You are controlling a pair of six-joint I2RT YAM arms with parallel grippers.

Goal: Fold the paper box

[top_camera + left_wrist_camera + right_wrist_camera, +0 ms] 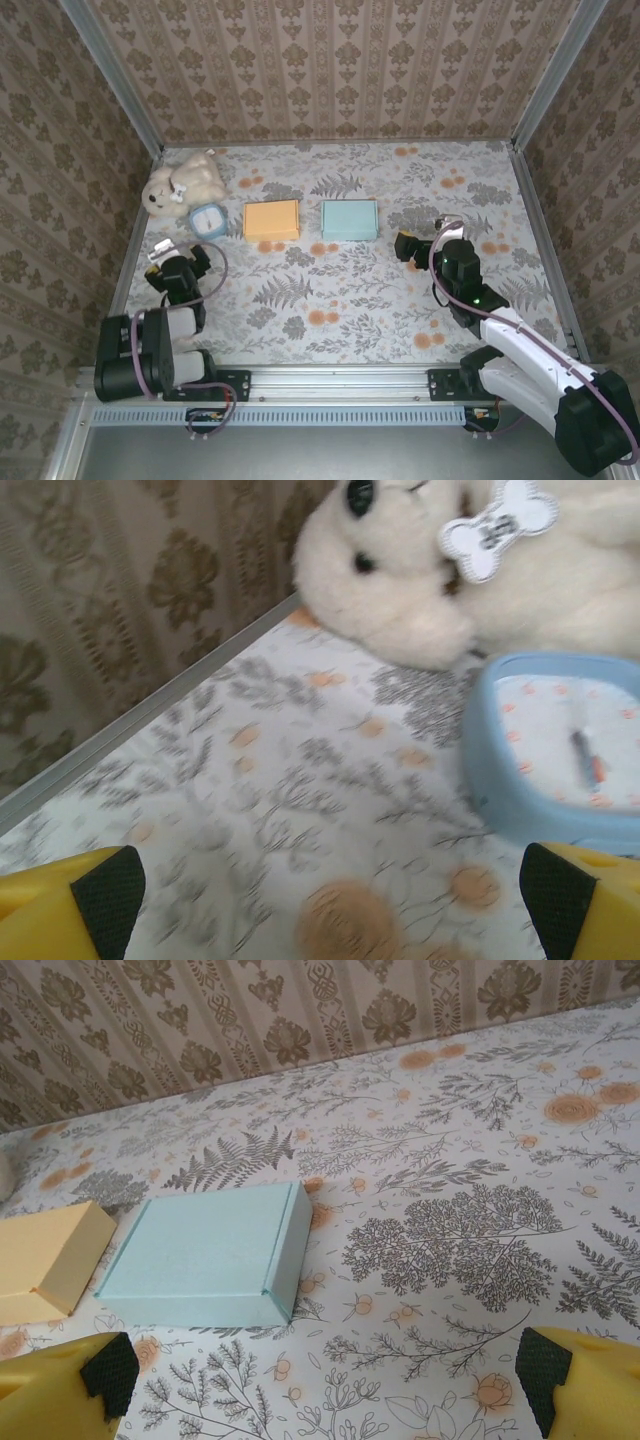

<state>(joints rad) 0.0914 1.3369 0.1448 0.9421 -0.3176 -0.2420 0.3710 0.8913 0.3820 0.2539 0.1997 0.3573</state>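
Two paper boxes lie side by side at the back middle of the table, both closed and flat: an orange box (271, 220) and a light blue box (350, 219). My right gripper (425, 240) is high over the table, just right of the blue box and apart from it. In the right wrist view the blue box (205, 1253) and the orange box (50, 1260) lie ahead to the left, and the right gripper (327, 1375) is open with only tablecloth between its fingers. My left gripper (180, 256) sits near the left wall, open (332, 895) and empty.
A white plush dog (185, 183) lies in the back left corner, with a small blue clock (208, 220) beside it, right in front of the left gripper. In the left wrist view the plush dog (400, 570) and clock (560, 750) are close ahead. Patterned walls enclose three sides.
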